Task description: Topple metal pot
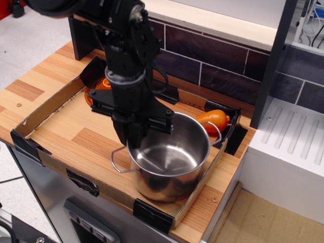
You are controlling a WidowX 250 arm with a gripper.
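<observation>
Gripper pinching the near-left rim of the upright metal pot; toppling well calls for a firm hold and a steady sideways tilt.

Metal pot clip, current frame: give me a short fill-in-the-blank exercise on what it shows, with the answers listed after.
1. The metal pot stands ____ with its opening facing up.
2. The hand is at the pot's ____ rim, not gripping a wire handle.
3. Behind the pot, by the tray's back corner, lies an ____ object.
4. Inside, the pot is ____.

Answers: upright; left; orange; empty
</observation>
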